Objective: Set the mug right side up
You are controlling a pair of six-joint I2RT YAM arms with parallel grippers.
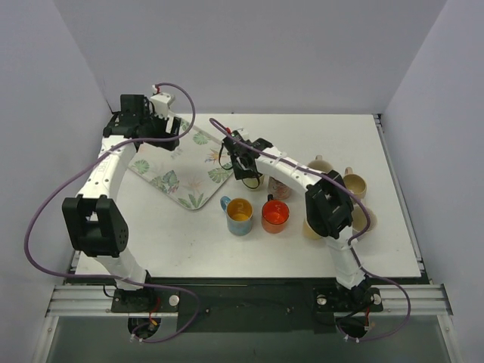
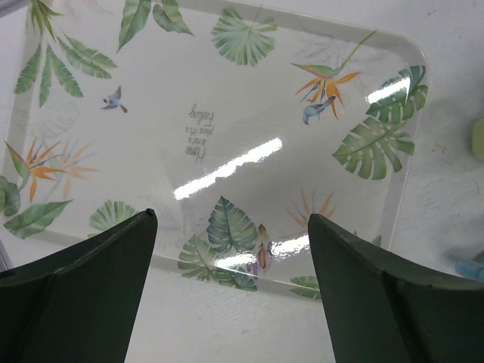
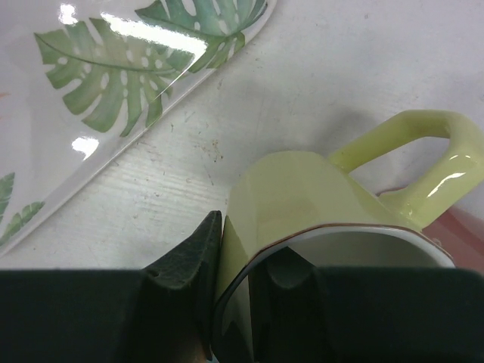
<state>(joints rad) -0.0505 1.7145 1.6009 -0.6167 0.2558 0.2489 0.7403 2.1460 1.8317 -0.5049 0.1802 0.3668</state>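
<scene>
Here the white counter (image 1: 189, 242), walled in pale grey, carries a leafy tray (image 1: 178, 181). Beside it the right hand (image 3: 243, 253) pinches the pale green, white-lined mug (image 3: 302, 197) by its rim; the left hand (image 2: 231, 219) gapes over the tray.

The left gripper (image 2: 231, 218) hangs over a white tray (image 2: 227, 91), its two dark fingers (image 2: 76, 302) spread wide at the bottom corners with nothing between them. The glossy tray is printed with green leaves, orange flowers and small birds, with a line of script (image 2: 201, 132) at its middle. White table (image 2: 446, 45) shows beyond the tray's right rim. A pale yellow sliver (image 2: 478, 140) sits at the right edge, too cropped to identify.
</scene>
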